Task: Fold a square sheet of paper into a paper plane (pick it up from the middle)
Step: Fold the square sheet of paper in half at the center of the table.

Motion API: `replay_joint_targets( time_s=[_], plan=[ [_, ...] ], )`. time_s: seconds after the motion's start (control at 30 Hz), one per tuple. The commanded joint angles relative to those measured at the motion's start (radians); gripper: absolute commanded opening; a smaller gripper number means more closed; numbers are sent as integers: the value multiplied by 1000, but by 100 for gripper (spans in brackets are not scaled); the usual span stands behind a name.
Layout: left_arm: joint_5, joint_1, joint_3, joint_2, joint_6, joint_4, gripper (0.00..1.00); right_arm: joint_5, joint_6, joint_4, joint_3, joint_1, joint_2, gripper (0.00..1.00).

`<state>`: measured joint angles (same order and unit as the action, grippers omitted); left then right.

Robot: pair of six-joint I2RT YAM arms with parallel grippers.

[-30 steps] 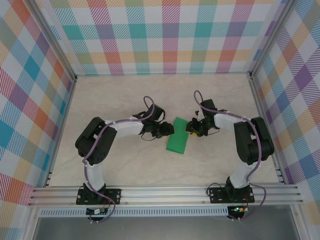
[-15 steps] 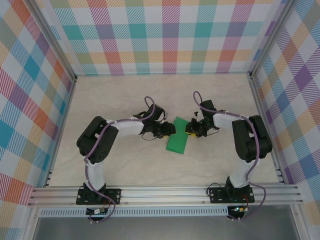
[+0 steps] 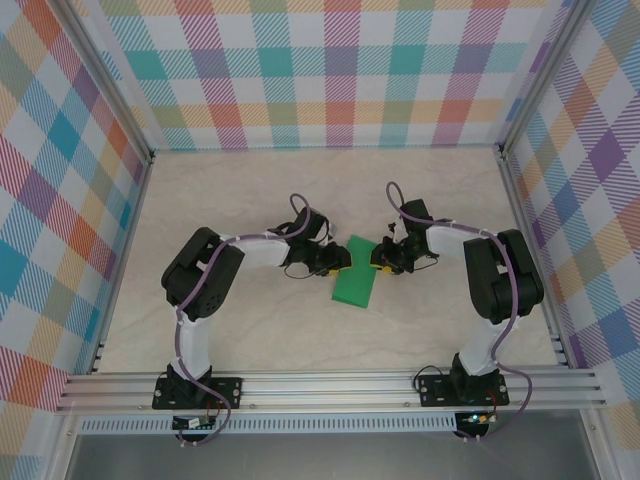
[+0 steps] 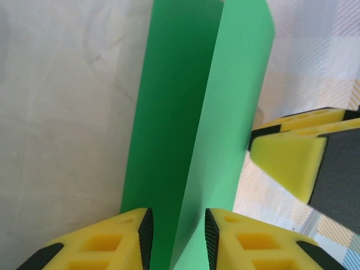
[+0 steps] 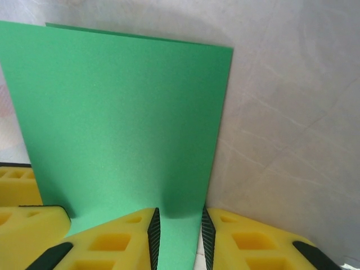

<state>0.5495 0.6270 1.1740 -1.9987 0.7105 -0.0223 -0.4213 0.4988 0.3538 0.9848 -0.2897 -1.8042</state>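
Green paper, the square sheet of paper (image 3: 356, 283), is lying folded over at the middle of the table (image 3: 250, 330) between the 2 grippers, its 2 layers meeting along a lengthwise crease in the left wrist view. The left gripper (image 3: 339, 262) is standing at the sheet's left edge and the right gripper (image 3: 379, 259) at its right edge, each holding its jaws narrowly parted with green paper filling the gap. Whether either pair is actually clamping the sheet cannot be told.

the square sheet of paper (image 4: 191, 112) runs off top and bottom in the left wrist view, and its near end's cut off in the right wrist view too.
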Motion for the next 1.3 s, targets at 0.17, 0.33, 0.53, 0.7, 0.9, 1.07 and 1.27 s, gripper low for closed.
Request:
replay_joint_targets(
  time_s=[0.17, 0.33, 0.53, 0.7, 0.9, 1.07, 1.27],
  plan=[
    [91, -27, 60, -41, -9, 30, 27, -27, -27, 2, 23, -5, -17, 29],
    [97, -32, 61, -50, -9, 35, 14, -27, -32, 9, 27, -5, -8, 30],
    [82, -32, 9, -2, 28, 94, 2, -4, -32, 34, 10, -3, 62, 32],
    [5, -29, -65, 72, 75, 127, 0, -4, -19, 37, -27, -3, 157, 34],
    [-71, -6, -133, 106, 126, 177, 0, -5, -18, 23, -79, -3, 245, 40],
    [-85, 7, -120, 103, 143, 206, 0, -18, -22, 14, -112, -2, 256, 42],
    [-121, 10, -100, 139, 139, 184, 0, -141, -9, -67, -146, -2, 246, 48]
  ],
)
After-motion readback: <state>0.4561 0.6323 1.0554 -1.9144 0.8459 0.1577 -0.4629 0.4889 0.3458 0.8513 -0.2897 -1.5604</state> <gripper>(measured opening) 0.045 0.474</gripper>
